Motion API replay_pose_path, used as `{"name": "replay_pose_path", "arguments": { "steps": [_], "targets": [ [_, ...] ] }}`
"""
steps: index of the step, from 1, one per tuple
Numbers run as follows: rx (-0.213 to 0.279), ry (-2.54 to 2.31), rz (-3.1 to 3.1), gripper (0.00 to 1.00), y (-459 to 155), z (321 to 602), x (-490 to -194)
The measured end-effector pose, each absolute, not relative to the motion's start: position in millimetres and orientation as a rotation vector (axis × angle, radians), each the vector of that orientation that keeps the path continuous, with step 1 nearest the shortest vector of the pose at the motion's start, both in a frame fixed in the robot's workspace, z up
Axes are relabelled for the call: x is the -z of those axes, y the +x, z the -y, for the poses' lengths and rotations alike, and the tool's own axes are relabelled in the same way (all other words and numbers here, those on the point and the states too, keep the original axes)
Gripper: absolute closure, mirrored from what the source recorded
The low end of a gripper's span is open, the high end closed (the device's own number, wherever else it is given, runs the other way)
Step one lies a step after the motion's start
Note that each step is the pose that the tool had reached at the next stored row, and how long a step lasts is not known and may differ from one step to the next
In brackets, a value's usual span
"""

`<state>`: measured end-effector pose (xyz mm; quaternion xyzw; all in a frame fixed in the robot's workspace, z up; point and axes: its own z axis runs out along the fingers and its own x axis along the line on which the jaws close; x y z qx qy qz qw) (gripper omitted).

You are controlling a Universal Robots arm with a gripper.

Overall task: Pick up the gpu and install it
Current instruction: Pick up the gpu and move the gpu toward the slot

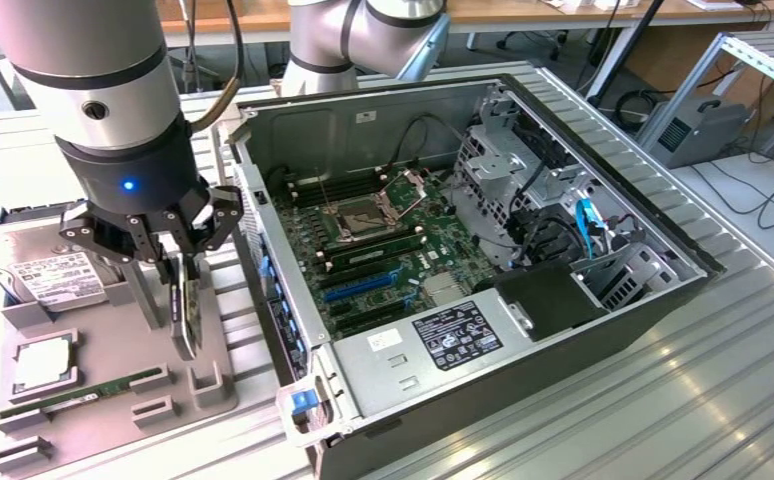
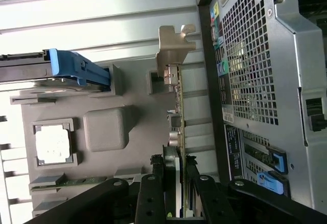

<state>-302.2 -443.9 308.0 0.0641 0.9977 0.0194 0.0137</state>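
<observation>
The gpu [image 1: 187, 312] is a thin dark card standing on edge over the grey holder tray [image 1: 107, 330], at the exterior view's left beside the open computer case. My gripper [image 1: 176, 285] reaches down from above and is shut on the card's upper edge. In the wrist view the gpu [image 2: 176, 116] runs away from the gripper [image 2: 177, 185], its silver bracket [image 2: 172, 47] at the far end, with a black finger [image 2: 152, 193] pressed to each face. Whether the card's lower edge still rests in the tray I cannot tell.
The tray also holds a hard drive [image 1: 47, 275], a processor chip [image 1: 43, 365] and a green memory stick [image 1: 87, 395]. The open case [image 1: 274, 250] lies close by at the exterior view's right, its motherboard [image 1: 374, 250] with blue slots [image 1: 367, 285] facing up.
</observation>
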Motion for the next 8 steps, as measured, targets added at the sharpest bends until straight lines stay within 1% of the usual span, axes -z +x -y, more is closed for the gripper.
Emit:
{"name": "replay_pose_path", "arguments": {
  "steps": [8],
  "targets": [
    [-0.060,0.200,-3.107,0.72,-302.2,443.9,-312.1]
  ]
}}
